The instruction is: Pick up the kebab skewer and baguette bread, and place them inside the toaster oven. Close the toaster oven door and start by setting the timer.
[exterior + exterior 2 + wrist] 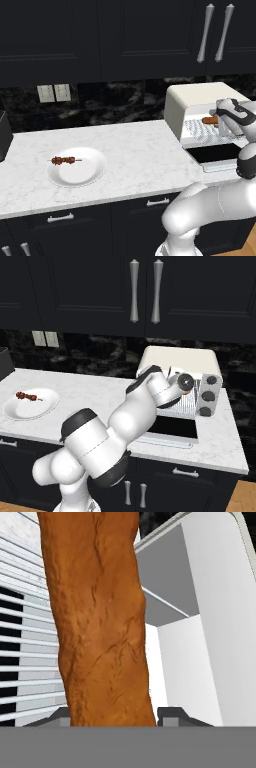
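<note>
The baguette bread (100, 622), a long orange-brown loaf, stands between my gripper's (117, 718) fingertips, and the gripper is shut on it. My hand reaches into the open cream toaster oven (195, 95), where the loaf's end (210, 120) shows above the wire rack (25, 637). The toaster oven door (215, 154) lies folded down flat in front. Far to the left, the kebab skewer (65, 160) rests on a white plate (95, 170); from the right base view the kebab skewer (27, 396) and the toaster oven (180, 358) show too.
Dark knobs (211, 381) run down the oven's right side. A dark slot toaster (4, 135) stands at the counter's far left. Black wall cabinets hang above, and the oven's white inner wall (200, 612) is close beside the loaf.
</note>
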